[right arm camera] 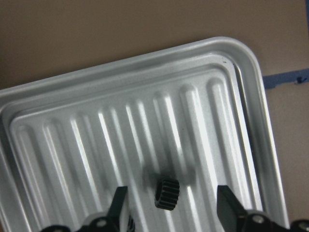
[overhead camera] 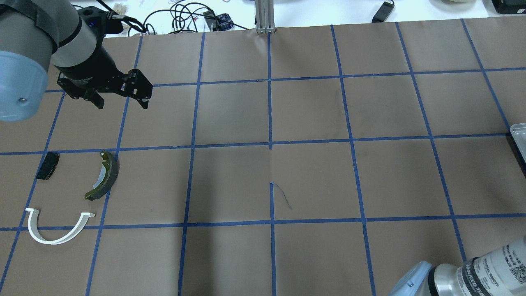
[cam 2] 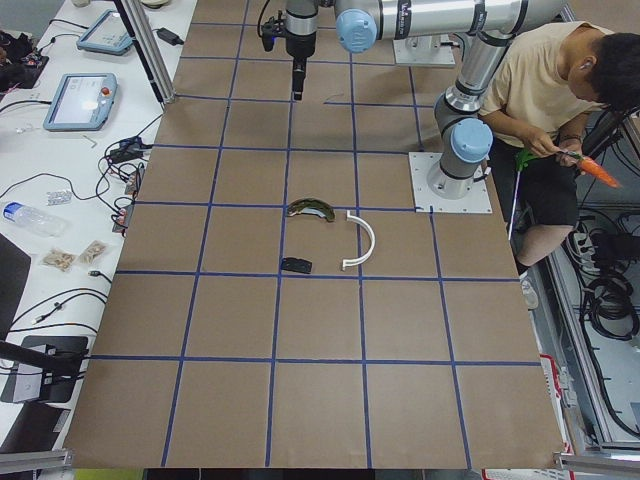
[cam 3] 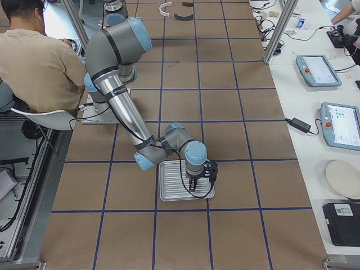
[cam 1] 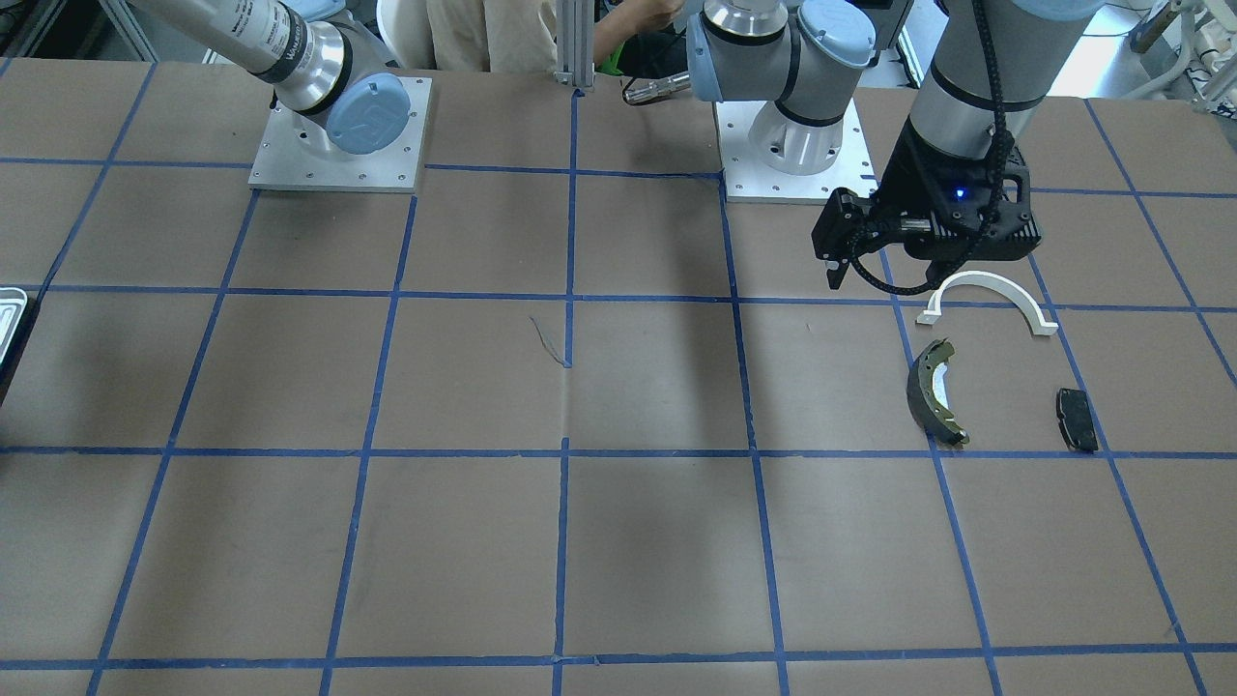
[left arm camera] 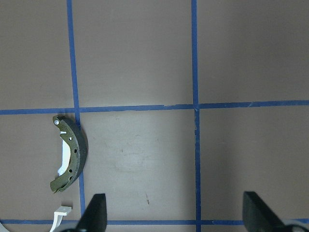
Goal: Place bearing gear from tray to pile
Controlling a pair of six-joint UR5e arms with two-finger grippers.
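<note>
The silver tray [right arm camera: 72, 92] lies at the table's end on my right side; it also shows in the exterior right view [cam 3: 171, 180]. A small black bearing gear [right arm camera: 167, 193] lies on the tray's ribbed floor. My right gripper [right arm camera: 173, 209] is open just above the tray, with the gear between its fingers and untouched. The pile is a white arch [overhead camera: 49, 241], a brake shoe [overhead camera: 111, 174] and a black pad [overhead camera: 48, 165]. My left gripper [overhead camera: 121, 102] is open and empty, high above the table beyond the pile.
A person [cam 3: 34, 56] sits behind the robot's bases. An aluminium post [overhead camera: 265, 16] stands at the far table edge. A side table with tablets [cam 3: 318, 70] and cables runs along the far side. Only the tray's edge [overhead camera: 520, 137] shows in the overhead view.
</note>
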